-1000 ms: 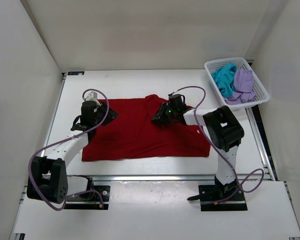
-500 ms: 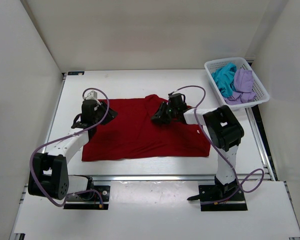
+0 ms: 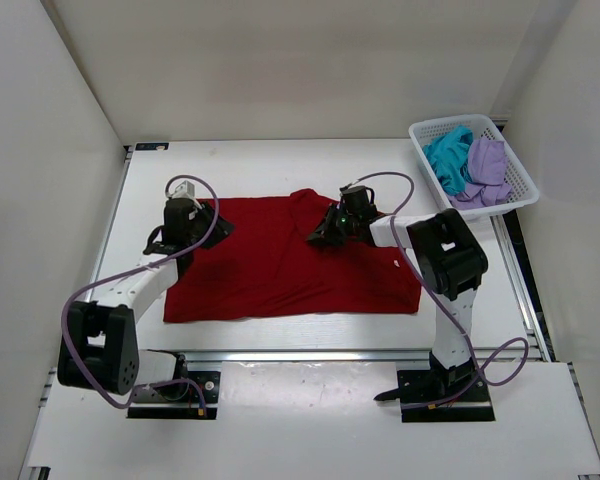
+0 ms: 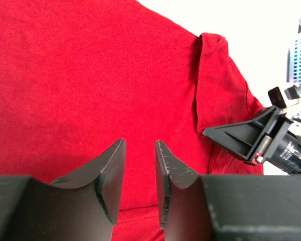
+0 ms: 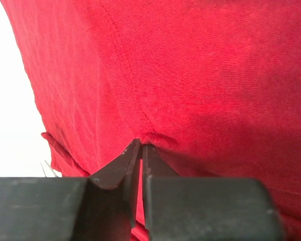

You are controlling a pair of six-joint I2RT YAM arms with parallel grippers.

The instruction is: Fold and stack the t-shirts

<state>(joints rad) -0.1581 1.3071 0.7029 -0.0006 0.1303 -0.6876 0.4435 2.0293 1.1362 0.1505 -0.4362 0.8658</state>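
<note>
The dark red t-shirt (image 3: 280, 265) lies spread flat on the white table. My left gripper (image 3: 212, 226) is at the shirt's far left corner, jaws open well above the cloth, empty (image 4: 140, 146). My right gripper (image 3: 322, 237) is at the shirt's far edge near the collar, shut on a small pinched fold of the red shirt (image 5: 141, 144). The left wrist view shows the right gripper (image 4: 251, 138) across the red cloth (image 4: 90, 75). The teal t-shirt (image 3: 446, 155) and the lavender t-shirt (image 3: 486, 165) lie crumpled in the basket.
The white mesh basket (image 3: 521, 192) stands at the table's far right corner. Bare white table (image 3: 280, 165) runs behind the shirt and also shows in the right wrist view (image 5: 10, 100). White walls enclose the left, back and right.
My right gripper has shifted slightly right and away and has just closed on the cloth. My left gripper has stayed almost still at the shirt's left corner.
</note>
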